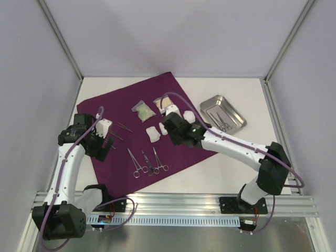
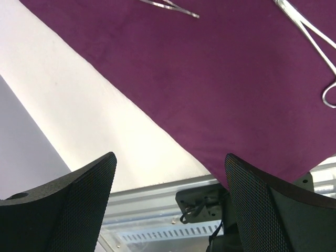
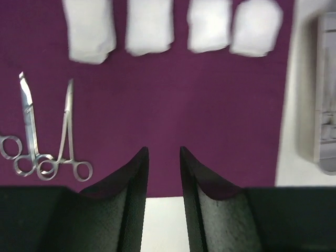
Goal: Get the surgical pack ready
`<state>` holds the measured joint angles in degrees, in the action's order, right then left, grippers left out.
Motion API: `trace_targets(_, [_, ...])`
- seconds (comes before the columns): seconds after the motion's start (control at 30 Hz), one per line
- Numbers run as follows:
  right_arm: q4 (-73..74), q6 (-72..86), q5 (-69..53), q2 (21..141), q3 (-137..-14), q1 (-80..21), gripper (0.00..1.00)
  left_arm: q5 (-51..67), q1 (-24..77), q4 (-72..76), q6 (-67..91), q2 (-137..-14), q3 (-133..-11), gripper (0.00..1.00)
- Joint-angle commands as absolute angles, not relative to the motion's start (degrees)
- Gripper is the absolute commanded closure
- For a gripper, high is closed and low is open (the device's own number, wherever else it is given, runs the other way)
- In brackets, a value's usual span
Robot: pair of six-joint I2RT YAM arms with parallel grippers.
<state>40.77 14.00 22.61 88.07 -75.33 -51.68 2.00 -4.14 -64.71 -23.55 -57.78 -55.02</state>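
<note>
Cloth: lay spread flat as a diamond over the table, likely as the wrap, carrying nearly all the rest.
Tray: sat off the cloth to its right with a few instruments inside, probably awaiting unloading.
Right gripper: hovered over the cloth below the gauze, fingers narrowly parted, gripping nothing.
Left gripper: hung above the cloth's near-left edge, fingers spread wide, empty.
Instruments: fanned side by side on the cloth's near part, rings toward the arms, presumably for easy counting.
Packets: rested side by side toward the far corner.
Gauze pads: lined in a row, just apart.
</note>
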Motion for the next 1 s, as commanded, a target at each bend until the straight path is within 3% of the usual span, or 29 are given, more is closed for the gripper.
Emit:
trace_targets(0.0, [38.15, 22.41, 20.40, 92.71, -74.70, -58.52, 0.69, -1.39, -4.04, -63.28, -24.08, -56.16, -51.86, 0.07])
trace_targets(0.4, [28.83, 26.01, 6.60, 105.90, -75.41, -64.16, 0.80, -3.60, -4.04, -56.96, -25.05, -54.76, -44.56, 0.07])
trace_targets(0.97, [32.08, 25.58, 10.98, 111.44, -77.25, -64.07, 0.85, -1.41, -4.04, -56.60, -24.96, -55.55, -45.53, 0.07])
